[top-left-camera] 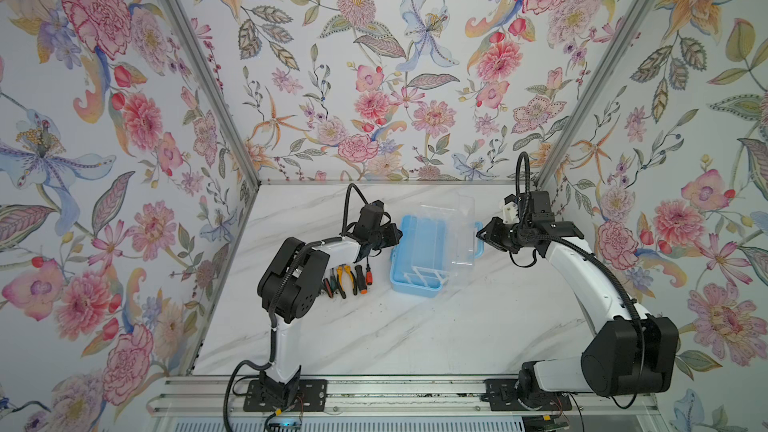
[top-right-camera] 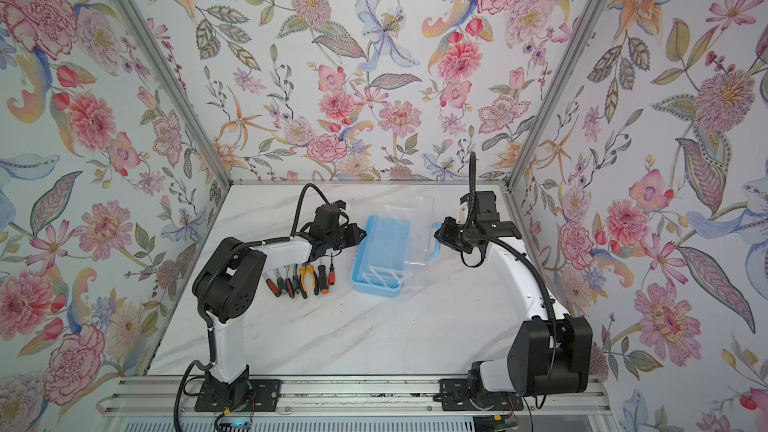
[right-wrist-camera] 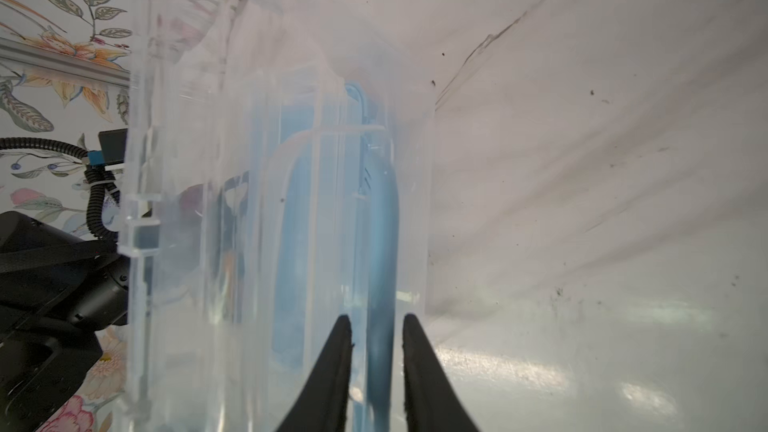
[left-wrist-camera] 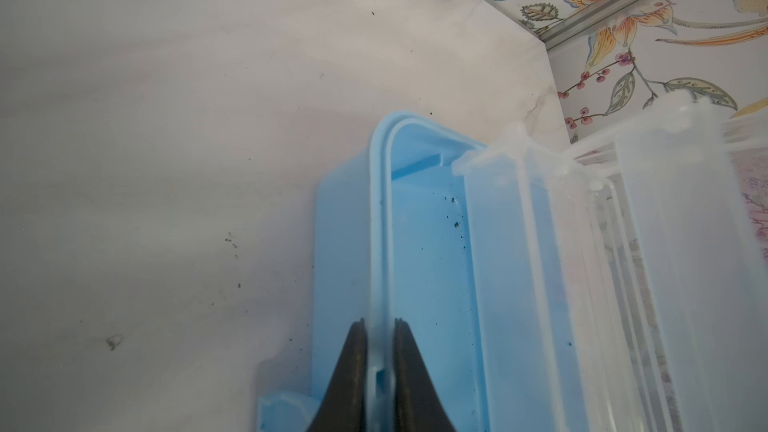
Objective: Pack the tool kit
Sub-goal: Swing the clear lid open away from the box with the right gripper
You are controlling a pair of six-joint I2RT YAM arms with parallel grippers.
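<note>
The light blue tool box (top-left-camera: 415,282) stands mid-table with its clear lid (top-left-camera: 455,234) swung up and open; it shows in both top views, base (top-right-camera: 376,284) too. My left gripper (top-left-camera: 397,236) is shut on the box's left rim (left-wrist-camera: 380,201), its fingertips (left-wrist-camera: 379,322) pinching the thin wall. My right gripper (top-left-camera: 480,235) sits at the lid's right edge by the blue handle (right-wrist-camera: 382,222). Its jaws (right-wrist-camera: 377,317) stand slightly apart around that edge and handle, with a small gap on one side. Several tools (top-left-camera: 347,280) lie in a row left of the box.
The tools (top-right-camera: 299,278), screwdrivers with red-and-black handles and yellow-handled pliers, lie beside the left arm's elbow (top-right-camera: 232,280). White dividers (top-left-camera: 419,278) sit in the box's near end. Floral walls close in the table's back and sides.
</note>
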